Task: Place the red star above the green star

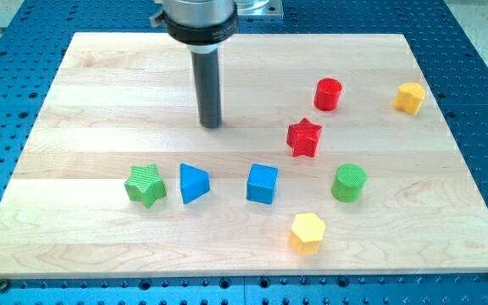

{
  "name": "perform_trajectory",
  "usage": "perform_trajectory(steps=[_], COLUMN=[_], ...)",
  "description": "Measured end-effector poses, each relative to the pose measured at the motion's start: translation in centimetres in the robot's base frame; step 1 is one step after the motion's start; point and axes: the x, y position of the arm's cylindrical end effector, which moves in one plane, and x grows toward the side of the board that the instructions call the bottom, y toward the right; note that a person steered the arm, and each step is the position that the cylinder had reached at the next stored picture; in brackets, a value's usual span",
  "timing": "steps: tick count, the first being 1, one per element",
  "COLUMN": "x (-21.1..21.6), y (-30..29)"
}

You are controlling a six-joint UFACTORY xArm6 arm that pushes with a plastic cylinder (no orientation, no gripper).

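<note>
My tip point(211, 124), my only tool, holds nothing and touches no block. It stands left of the red star block point(304, 137), maybe to go round and push it toward the green star block point(146, 185) on the wooden worktop point(100, 102).

We count eight blocks on the surface point(100, 93). Two are red: a star point(304, 137) right of centre and a cylinder point(329, 94) in the upper right. Two are green: a star point(146, 185) at lower left and a cylinder point(349, 183) at lower right. Two are blue: a triangle point(194, 183) and a cube point(262, 183), both low near the centre. Two are yellow: one hexagon point(307, 232) near the bottom and one point(409, 97) heart at the upper right. By shape we have two stars, two cylinders, one hexagon, one heart, one triangle, one cube.
</note>
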Motion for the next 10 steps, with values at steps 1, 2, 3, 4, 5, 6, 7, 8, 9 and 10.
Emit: perform_trajectory(steps=[1, 2, 3, 4, 5, 6, 7, 8, 9, 10], x=[1.6, 1.5, 1.6, 3.7, 3.9, 3.9, 1.3, 3.6, 6.5, 6.8], y=[6.5, 14.3, 21.4, 23.3, 14.3, 4.3, 10.3, 14.9, 13.7, 9.2])
